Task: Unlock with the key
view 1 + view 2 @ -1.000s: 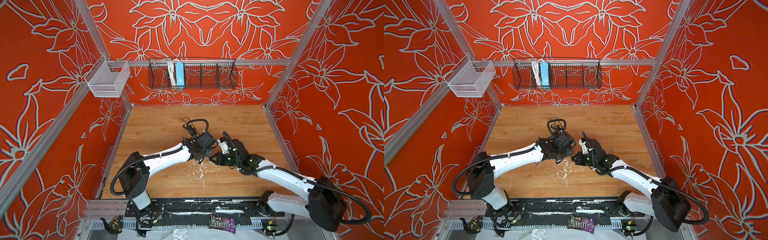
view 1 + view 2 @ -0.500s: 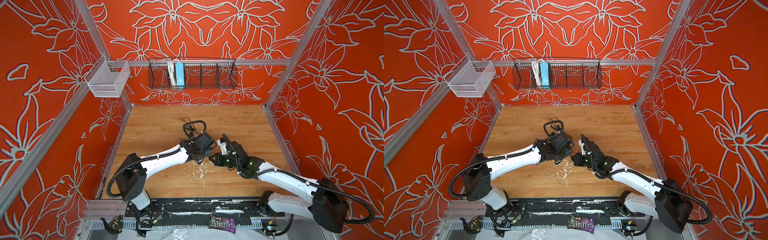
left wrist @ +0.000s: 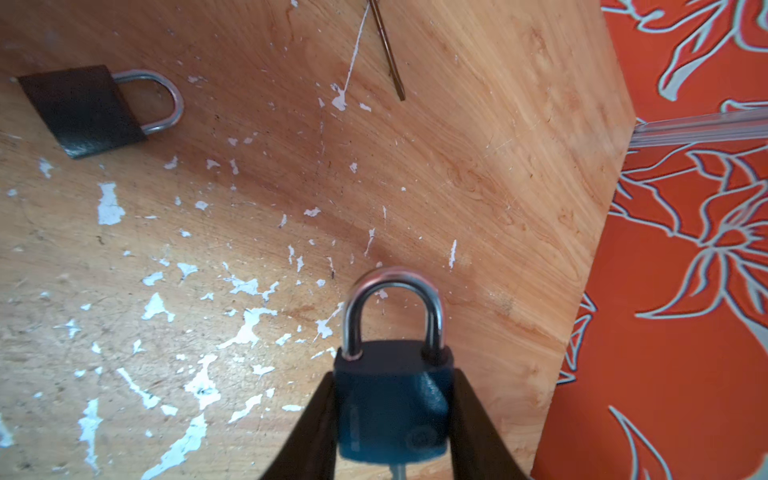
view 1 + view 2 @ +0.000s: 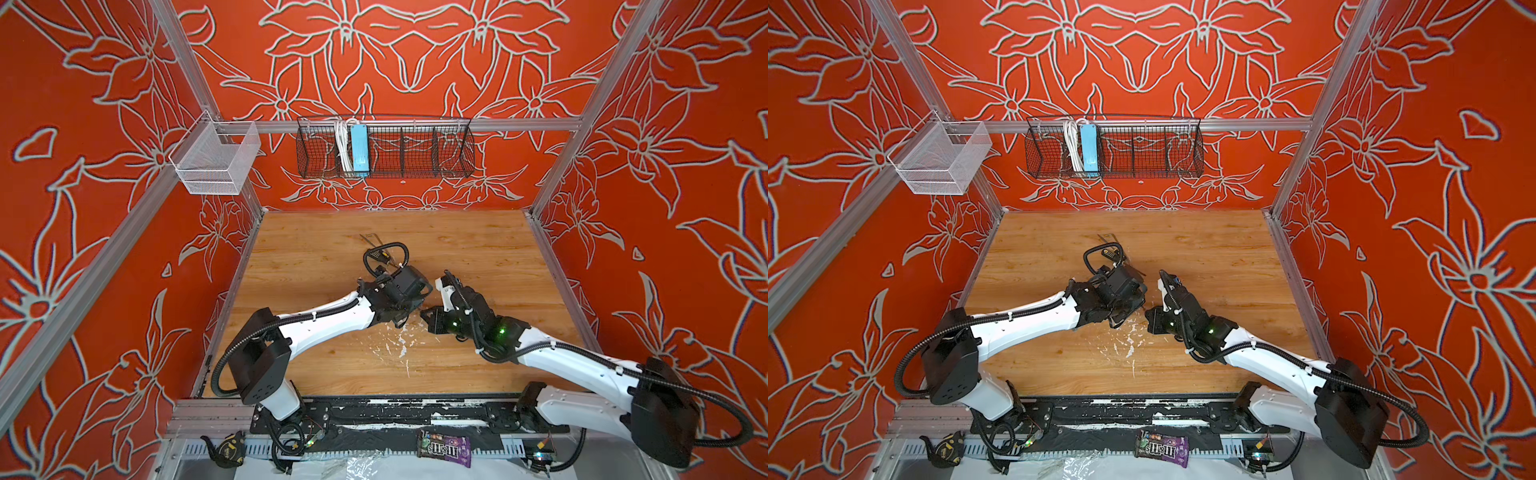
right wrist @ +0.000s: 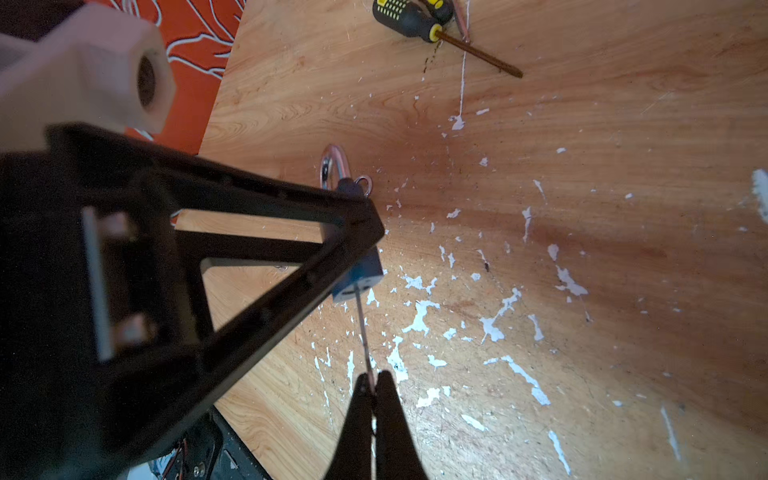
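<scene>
Lock: small blue metal padlock (image 3: 392, 407). Both legs of its silver shackle (image 3: 392, 286) are seated in the body, so not unlocked yet imo.
Where: in both top views it's tucked between the two arms just below the middle of the frame, mostly hidden. It looks held up off the scuffed wooden counter (image 3: 457, 166).
Left gripper (image 3: 392, 376): clamped across the blue body's two side edges.
Right gripper (image 5: 374, 376): pinched together on the outer end of the thin silver key (image 5: 362, 328), whose tip sits in the lock's keyhole.
Handling: the lock is rigid and dense for its size, and the painted sides are probably slick, so a twist could spin it. Grip the body, not the shackle. The key is light and bendable, so pinch its head flat and turn it on its own axis.
Other stuff: a second dark padlock (image 3: 83, 110) lies flat on the counter, well apart. There's also a black-and-yellow-handled screwdriver (image 5: 411, 16).
</scene>
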Motion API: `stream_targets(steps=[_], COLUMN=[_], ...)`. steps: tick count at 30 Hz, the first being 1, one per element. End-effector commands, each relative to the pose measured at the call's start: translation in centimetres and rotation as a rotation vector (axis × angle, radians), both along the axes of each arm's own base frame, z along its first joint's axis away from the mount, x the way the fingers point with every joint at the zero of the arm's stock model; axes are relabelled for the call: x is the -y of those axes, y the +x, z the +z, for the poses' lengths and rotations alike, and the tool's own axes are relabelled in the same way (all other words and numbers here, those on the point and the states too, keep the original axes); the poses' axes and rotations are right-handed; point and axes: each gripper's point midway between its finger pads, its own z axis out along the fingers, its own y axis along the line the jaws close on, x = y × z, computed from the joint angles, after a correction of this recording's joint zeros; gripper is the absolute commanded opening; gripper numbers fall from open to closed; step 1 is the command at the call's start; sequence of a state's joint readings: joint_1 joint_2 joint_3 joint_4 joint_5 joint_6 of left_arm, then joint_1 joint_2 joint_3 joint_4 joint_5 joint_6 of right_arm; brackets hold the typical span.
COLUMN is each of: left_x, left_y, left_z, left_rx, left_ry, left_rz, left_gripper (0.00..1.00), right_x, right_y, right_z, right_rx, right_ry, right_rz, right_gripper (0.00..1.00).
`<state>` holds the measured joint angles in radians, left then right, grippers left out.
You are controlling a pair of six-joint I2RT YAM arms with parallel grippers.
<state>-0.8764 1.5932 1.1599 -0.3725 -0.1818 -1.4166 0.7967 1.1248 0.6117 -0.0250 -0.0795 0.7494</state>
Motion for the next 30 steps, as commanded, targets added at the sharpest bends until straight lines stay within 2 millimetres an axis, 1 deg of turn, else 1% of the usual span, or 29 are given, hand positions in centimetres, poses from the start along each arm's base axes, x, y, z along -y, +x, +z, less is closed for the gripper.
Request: stream_targets(steps=[1, 4, 7, 9, 11, 12, 14, 16, 19, 22, 30], left_x=[1.3, 1.6, 1.6, 1.6, 1.4, 1.2, 1.0, 0.9, 1.0, 1.0, 1.8], left_y=[-2.0, -2.1, -2.2, -2.3, -2.5, -2.7, -2.7, -2.8, -3.1, -3.4, -3.8], left_z=[1.0, 1.5, 1.7, 2.0, 2.2, 2.2, 2.2, 2.0, 1.8, 1.6, 2.8], left_rx=[-0.038, -0.030, -0.026, -0.018, 0.002, 0.006, 0.010, 0.007, -0.003, -0.014, -0.010], left_ry=[-0.090, -0.110, -0.113, -0.111, -0.085, -0.073, -0.063, -0.059, -0.062, -0.076, -0.147], left_rz=[-0.041, -0.042, -0.042, -0.042, -0.035, -0.031, -0.028, -0.028, -0.035, -0.031, -0.053], left_gripper=[0.00, 0.00, 0.00, 0.00, 0.00, 0.00, 0.00, 0.00, 0.00, 0.00, 0.00], right_x=[0.9, 0.3, -0.5, -1.1, -2.1, -2.4, -2.7, -2.4, -1.8, -1.3, -1.4], right_y=[2.8, 2.9, 2.8, 2.9, 2.7, 2.7, 2.7, 2.8, 3.0, 3.2, 3.3], right_z=[3.2, 3.4, 3.9, 4.5, 5.7, 5.9, 6.2, 5.9, 5.6, 5.6, 5.9], right_rx=[0.140, 0.162, 0.162, 0.139, 0.127, 0.108, 0.069, 0.027, 0.029, 0.077, 0.229], right_ry=[-0.017, -0.028, 0.010, 0.076, 0.155, 0.183, 0.215, 0.214, 0.178, 0.109, -0.047], right_rz=[-0.104, -0.074, -0.054, -0.062, -0.033, -0.034, -0.038, -0.063, -0.088, -0.093, -0.048], right_gripper=[0.00, 0.00, 0.00, 0.00, 0.00, 0.00, 0.00, 0.00, 0.00, 0.00, 0.00])
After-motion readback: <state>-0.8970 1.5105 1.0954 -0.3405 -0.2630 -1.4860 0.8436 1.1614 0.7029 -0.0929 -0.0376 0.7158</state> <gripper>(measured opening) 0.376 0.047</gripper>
